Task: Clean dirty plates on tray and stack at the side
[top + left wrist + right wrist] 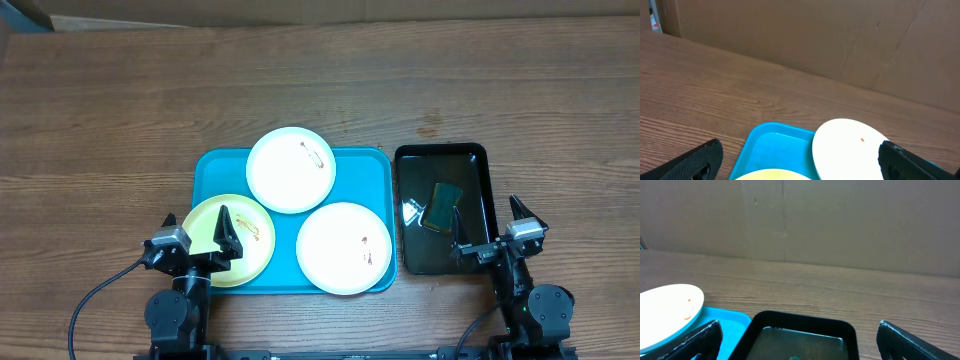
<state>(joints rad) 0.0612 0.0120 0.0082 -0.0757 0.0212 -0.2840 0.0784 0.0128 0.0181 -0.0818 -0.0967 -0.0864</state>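
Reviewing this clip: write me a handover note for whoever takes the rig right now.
Left gripper: open, empty, over the yellow plate.
Right gripper: open, empty, at the black tray.
On the blue tray: yellow plate near left, far white plate, near white plate, all smeared.
A dark green pad lies in the black tray.
Done: nothing.
Left: clean every plate, then stack them at the side.

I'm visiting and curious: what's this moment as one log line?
left tool: open, empty | right tool: open, empty | plates: three, smeared, on turquoise tray | sponge: in black tray
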